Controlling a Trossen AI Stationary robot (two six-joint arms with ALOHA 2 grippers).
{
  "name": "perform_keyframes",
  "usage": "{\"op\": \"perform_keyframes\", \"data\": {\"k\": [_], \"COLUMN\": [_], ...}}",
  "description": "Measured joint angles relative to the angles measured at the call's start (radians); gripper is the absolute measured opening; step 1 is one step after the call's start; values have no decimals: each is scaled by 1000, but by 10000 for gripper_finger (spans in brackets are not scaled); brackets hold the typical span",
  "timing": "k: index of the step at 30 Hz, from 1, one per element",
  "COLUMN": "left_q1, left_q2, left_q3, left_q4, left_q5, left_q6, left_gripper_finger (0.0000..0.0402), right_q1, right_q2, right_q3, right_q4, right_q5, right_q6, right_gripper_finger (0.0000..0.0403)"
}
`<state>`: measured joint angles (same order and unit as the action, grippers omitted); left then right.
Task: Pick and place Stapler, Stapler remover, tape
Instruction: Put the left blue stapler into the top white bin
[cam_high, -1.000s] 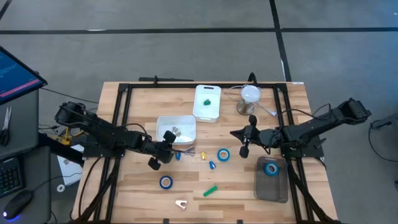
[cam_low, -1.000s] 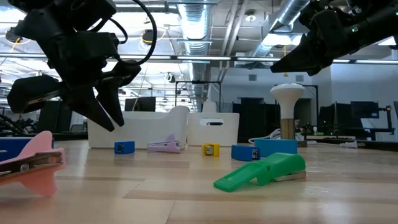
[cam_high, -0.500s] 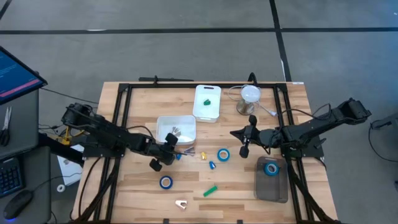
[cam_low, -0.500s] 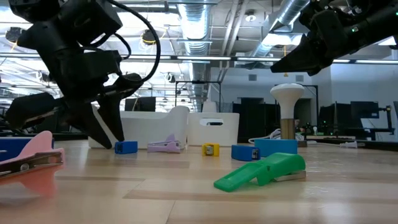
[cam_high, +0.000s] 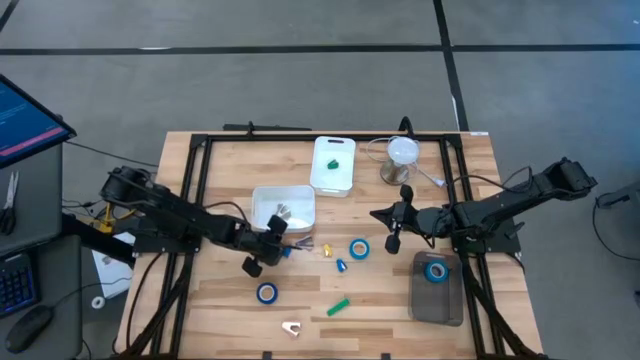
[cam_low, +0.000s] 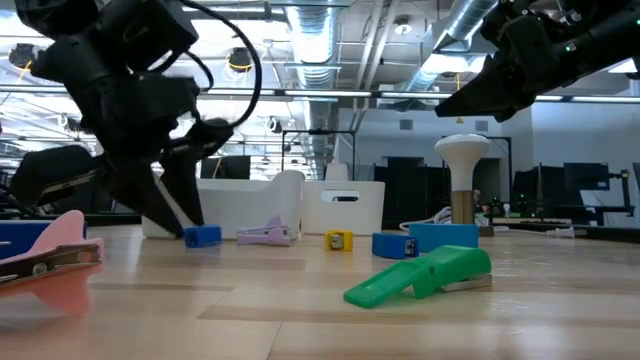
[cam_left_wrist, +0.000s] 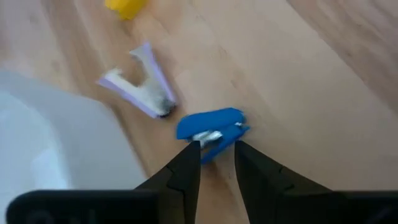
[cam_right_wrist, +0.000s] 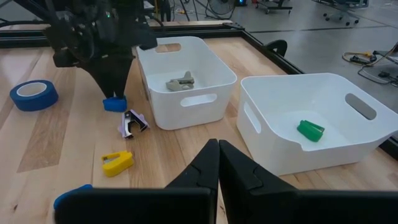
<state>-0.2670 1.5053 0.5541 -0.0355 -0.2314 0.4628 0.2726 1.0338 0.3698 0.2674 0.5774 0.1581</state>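
Blue stapler sits between the left gripper's narrowly parted jaws, hidden from overhead.

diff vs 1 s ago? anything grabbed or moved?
The left hand has come down and forward onto the small blue stapler beside the white tub; its fingers now straddle it, open, nothing gripped yet. The right hand hangs shut above the table as before. Tape rolls, green stapler and the other items have not moved.
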Motion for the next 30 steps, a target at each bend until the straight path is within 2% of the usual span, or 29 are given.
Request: {"op": "perform_keyframes", "data": {"k": [6, 11, 19, 30], "left_q1": [1, 1, 1, 1], "left_q2": [52, 18, -61, -98], "left_q3": [5, 1, -2, -2], "left_q4": [24, 11, 7, 13], "left_q5": [12, 22, -42, -62], "left_q6": [-22, -30, -67, -103], "left_gripper_finger": [90, 84, 7, 6], "right_q1": [0, 0, 0, 0], "right_q2": [0, 0, 0, 0], "right_q3": [0, 0, 0, 0], "right_q4": [2, 1, 1, 1], "right_q5": [0, 0, 0, 0], "right_q6": [0, 0, -1, -1], "right_gripper_finger": [0, 0, 0, 0]}}
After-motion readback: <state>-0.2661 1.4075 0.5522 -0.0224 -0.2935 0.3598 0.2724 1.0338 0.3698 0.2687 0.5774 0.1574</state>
